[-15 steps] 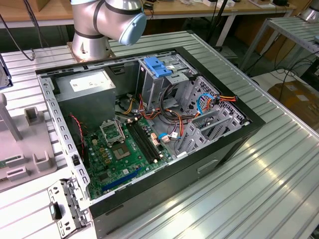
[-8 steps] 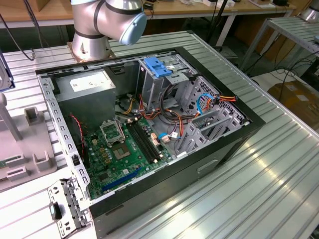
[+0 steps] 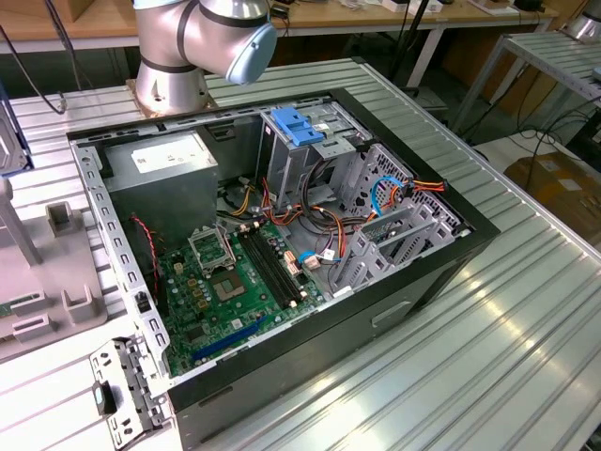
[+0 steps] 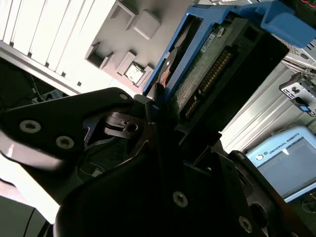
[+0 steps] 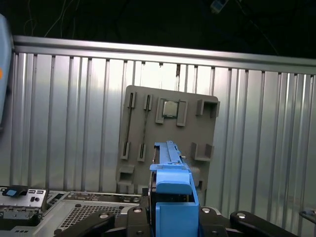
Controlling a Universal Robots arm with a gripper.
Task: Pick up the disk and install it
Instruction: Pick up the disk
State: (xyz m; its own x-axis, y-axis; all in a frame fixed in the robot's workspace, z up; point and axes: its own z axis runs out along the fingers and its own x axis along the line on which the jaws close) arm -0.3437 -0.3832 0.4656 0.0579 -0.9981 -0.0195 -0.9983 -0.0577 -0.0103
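Note:
The disk (image 5: 173, 190), a dark slab in a bright light-blue carrier, stands on edge in my gripper (image 5: 174, 217), whose black fingers (image 5: 136, 219) close on its two sides. In the second wrist view the disk (image 4: 212, 64) shows its green circuit board and connector row, running away from the gripper (image 4: 155, 106). It hangs in the air over a grey fixture plate (image 5: 168, 128). The open computer case (image 3: 413, 272) lies on its side on the table, with a blue bracket (image 3: 296, 127) on top of its metal drive cage (image 3: 310, 155).
The grey fixture plate (image 4: 133, 29) carries a square chip (image 5: 170, 108) and lies on the ribbed aluminium table (image 5: 64, 108). The arm's base (image 3: 169, 66) stands behind the case. A loose metal bracket (image 3: 127, 390) lies at the case's near corner. A tablet-like pendant (image 4: 286, 158) sits off the table.

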